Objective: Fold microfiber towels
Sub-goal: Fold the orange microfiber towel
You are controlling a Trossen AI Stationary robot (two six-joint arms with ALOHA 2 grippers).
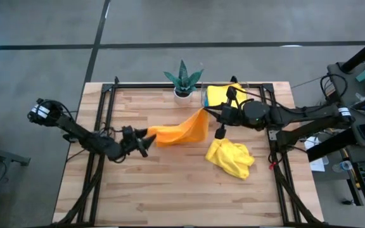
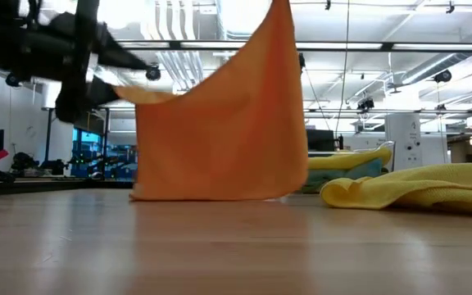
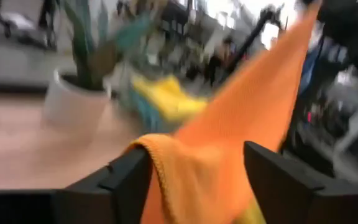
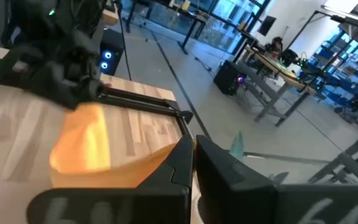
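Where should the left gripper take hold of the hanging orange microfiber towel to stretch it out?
Grip the hemmed upper corner of the orange microfiber towel. It lies between the open fingers of the left gripper, so probably close there, coming level from the table's left side. The right gripper pinches the opposite top corner and the cloth sags between them.

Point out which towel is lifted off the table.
The orange towel, stretched between the left gripper and right gripper. The crumpled yellow towel lies on the wood; another yellow towel sits behind.
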